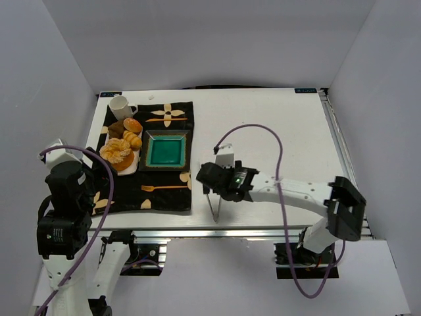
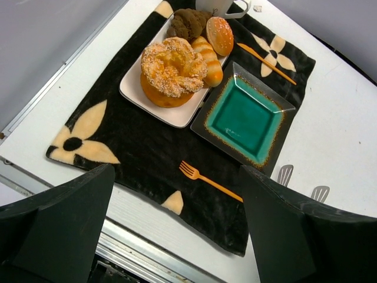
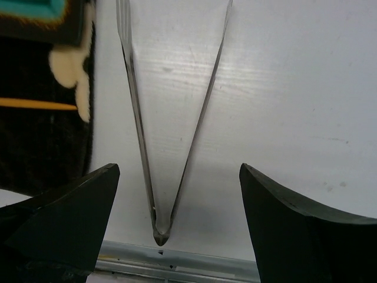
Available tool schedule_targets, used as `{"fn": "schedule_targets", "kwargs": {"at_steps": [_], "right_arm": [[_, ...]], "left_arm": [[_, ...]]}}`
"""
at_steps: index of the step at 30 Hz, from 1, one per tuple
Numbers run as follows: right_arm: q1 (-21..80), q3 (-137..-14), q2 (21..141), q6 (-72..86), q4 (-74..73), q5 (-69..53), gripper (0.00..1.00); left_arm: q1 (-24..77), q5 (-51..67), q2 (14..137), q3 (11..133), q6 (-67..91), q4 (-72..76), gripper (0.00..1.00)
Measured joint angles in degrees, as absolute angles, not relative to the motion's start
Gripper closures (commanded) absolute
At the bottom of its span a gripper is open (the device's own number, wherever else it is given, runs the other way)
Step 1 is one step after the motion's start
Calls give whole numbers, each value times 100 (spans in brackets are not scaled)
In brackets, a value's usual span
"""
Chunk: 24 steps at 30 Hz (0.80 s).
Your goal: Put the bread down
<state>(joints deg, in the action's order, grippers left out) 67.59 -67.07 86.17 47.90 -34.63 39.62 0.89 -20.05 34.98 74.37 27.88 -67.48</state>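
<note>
The bread [image 2: 172, 73], a large tan bun with a pale swirl top, sits on a white plate [image 2: 141, 97] at the mat's left; it also shows in the top view [image 1: 118, 153]. A teal square plate [image 1: 166, 150] lies empty beside it, also seen in the left wrist view [image 2: 244, 115]. My left gripper [image 2: 177, 230] is open and empty, raised over the mat's near-left edge, well short of the bread. My right gripper [image 3: 179, 224] is open above metal tongs [image 3: 171, 135] lying on the table, its fingers either side of the hinge end without touching.
A croissant [image 2: 209, 62], a small round bun [image 2: 220, 34] and a dark roll [image 2: 187, 22] share the white plate. A mug [image 1: 120, 106] stands behind. An orange fork [image 2: 209, 181] and knife [image 2: 271, 62] lie on the black flowered mat [image 1: 168, 194]. The table's near rail [image 3: 177, 265] is just beyond the tongs.
</note>
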Motion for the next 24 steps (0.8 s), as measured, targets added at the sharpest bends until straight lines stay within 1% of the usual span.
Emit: {"fn": "schedule_targets", "kwargs": {"at_steps": [5, 14, 17, 24], "right_arm": [[7061, -6716, 9380, 5177, -3629, 3894, 11], [7089, -6619, 9537, 5426, -3328, 3719, 11], [7089, -6619, 9780, 5424, -3157, 3697, 13], [7039, -6619, 10285, 5398, -2987, 3607, 11]], "left_arm": [[89, -1944, 3487, 7415, 2788, -6779, 2], [89, -1907, 3371, 7328, 2788, -6855, 2], [89, -1896, 3354, 7251, 2790, -6862, 2], [89, -1883, 3352, 7170, 2790, -6875, 2]]}}
